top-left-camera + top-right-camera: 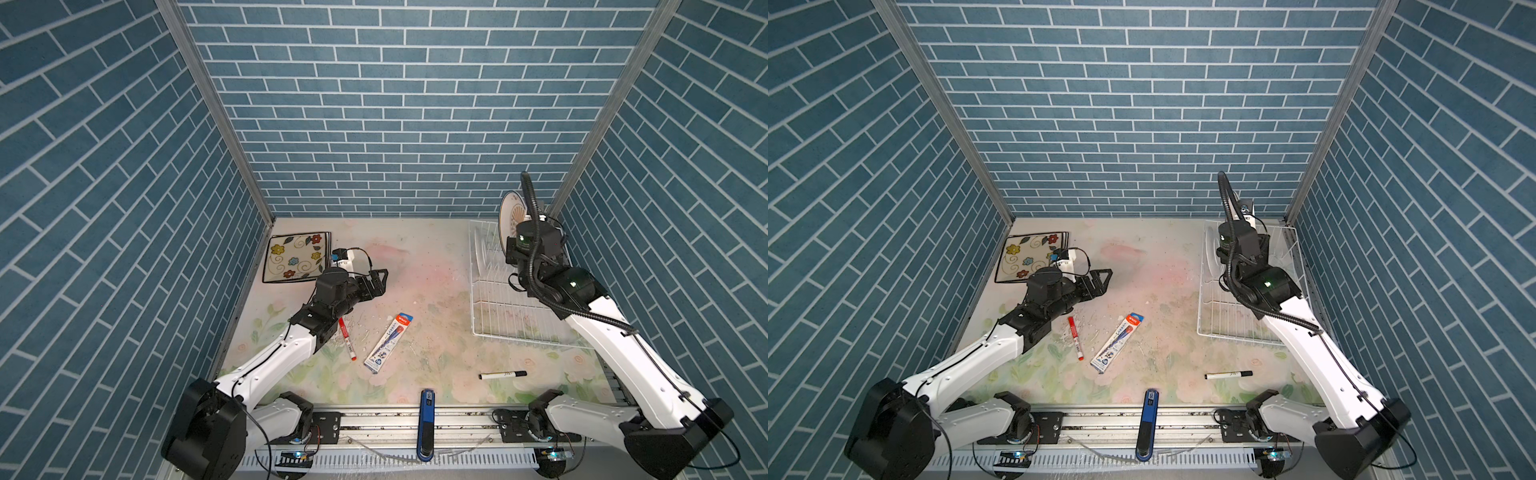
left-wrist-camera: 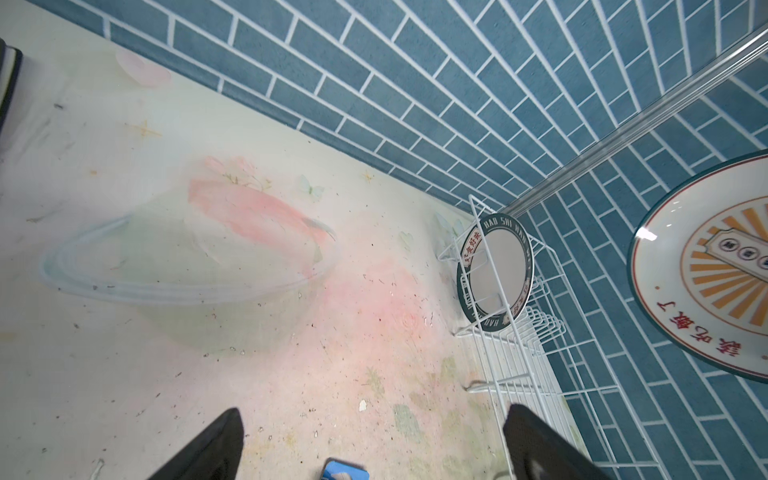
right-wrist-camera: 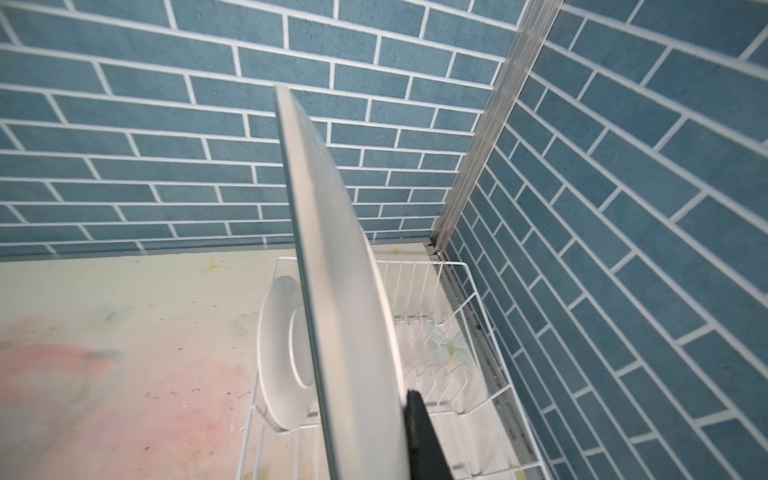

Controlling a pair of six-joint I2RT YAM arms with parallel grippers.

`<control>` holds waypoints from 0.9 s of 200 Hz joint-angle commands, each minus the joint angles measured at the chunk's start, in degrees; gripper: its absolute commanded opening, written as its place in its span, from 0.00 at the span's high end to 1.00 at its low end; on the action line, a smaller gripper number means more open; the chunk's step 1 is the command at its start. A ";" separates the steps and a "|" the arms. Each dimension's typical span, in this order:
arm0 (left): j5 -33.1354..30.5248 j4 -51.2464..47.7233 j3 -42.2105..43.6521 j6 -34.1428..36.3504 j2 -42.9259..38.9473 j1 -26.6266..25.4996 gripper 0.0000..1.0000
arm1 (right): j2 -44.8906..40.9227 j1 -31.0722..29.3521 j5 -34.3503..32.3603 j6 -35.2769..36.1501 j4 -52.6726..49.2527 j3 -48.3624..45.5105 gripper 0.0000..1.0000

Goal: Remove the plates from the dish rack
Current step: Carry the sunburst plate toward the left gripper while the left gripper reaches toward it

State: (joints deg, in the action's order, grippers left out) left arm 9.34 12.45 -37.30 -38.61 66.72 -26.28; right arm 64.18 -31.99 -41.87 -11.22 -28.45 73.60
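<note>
My right gripper (image 3: 386, 419) is shut on a large round plate (image 2: 706, 270) with a teal rim, an orange sunburst and red lettering. It holds the plate upright and edge-on (image 3: 345, 291) above the far end of the dish rack (image 1: 490, 307). Only one black finger (image 3: 419, 432) shows; the plate hides its partner. A smaller round plate (image 2: 494, 282) with a dark lettered rim band stands between the rack's prongs. Square flowered plates (image 1: 297, 257) lie stacked at the far left. My left gripper (image 1: 376, 280) hovers open and empty to the right of that stack.
A red marker (image 1: 347, 338), a packaged pen (image 1: 388, 343) and a black marker (image 1: 503, 375) lie on the floral table cover. A blue stapler-like tool (image 1: 427, 424) rests on the front rail. Blue brick walls close in on three sides, right beside the rack.
</note>
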 commanded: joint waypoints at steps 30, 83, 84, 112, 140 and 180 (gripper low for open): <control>3.81 1.97 -1.68 -1.08 -0.51 -0.35 0.00 | -6.70 -0.13 10.40 -10.59 9.11 -7.77 1.00; 5.87 2.54 -1.70 0.17 -1.37 -0.30 0.00 | -8.69 -0.14 14.47 -12.92 13.63 -10.68 1.00; 5.95 2.74 -1.62 0.10 -1.39 -0.28 0.00 | -8.71 -0.16 14.50 -12.93 13.66 -10.68 1.00; 5.88 5.70 -0.39 -0.76 -1.15 -0.35 0.00 | -9.59 -0.16 17.41 -14.96 15.68 -11.21 1.00; 7.13 1.09 -3.17 1.94 -0.36 -0.35 0.00 | -9.60 -0.18 22.73 -16.78 16.20 -11.31 1.00; 9.61 4.47 -4.27 1.26 0.88 -0.33 0.00 | -9.90 -0.18 26.29 -17.34 18.32 -11.61 1.00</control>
State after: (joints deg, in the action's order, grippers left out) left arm 16.25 14.50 -40.10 -38.11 66.41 -26.28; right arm 55.46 -31.99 -19.16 -25.34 -15.53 62.92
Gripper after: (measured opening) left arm 0.996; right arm 0.111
